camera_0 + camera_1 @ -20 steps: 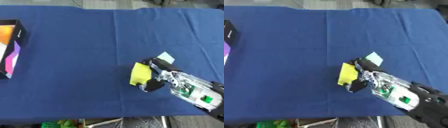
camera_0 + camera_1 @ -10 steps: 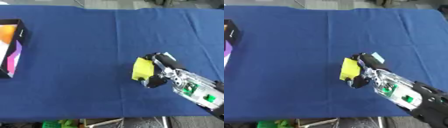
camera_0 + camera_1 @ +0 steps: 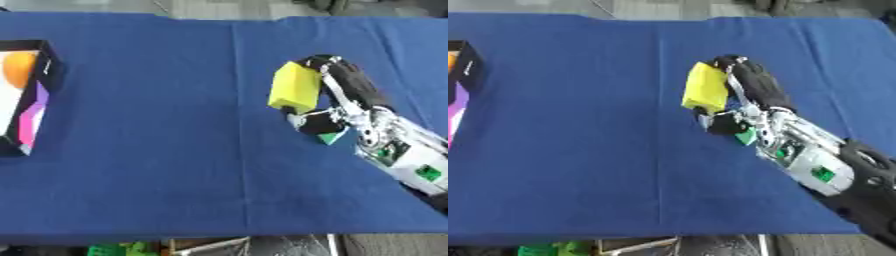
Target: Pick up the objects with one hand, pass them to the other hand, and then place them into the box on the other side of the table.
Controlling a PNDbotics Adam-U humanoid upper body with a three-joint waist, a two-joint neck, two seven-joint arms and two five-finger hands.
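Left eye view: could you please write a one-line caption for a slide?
Robot's right hand curls its fingers around a yellow block above the blue table; the box waits at left.

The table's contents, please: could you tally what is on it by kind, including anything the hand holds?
Yellow block, held in the right hand: 1
Small green piece, under the hand: 1
Box at the left edge, with orange showing inside and purple-pink on its outer side: 1
Total: 3
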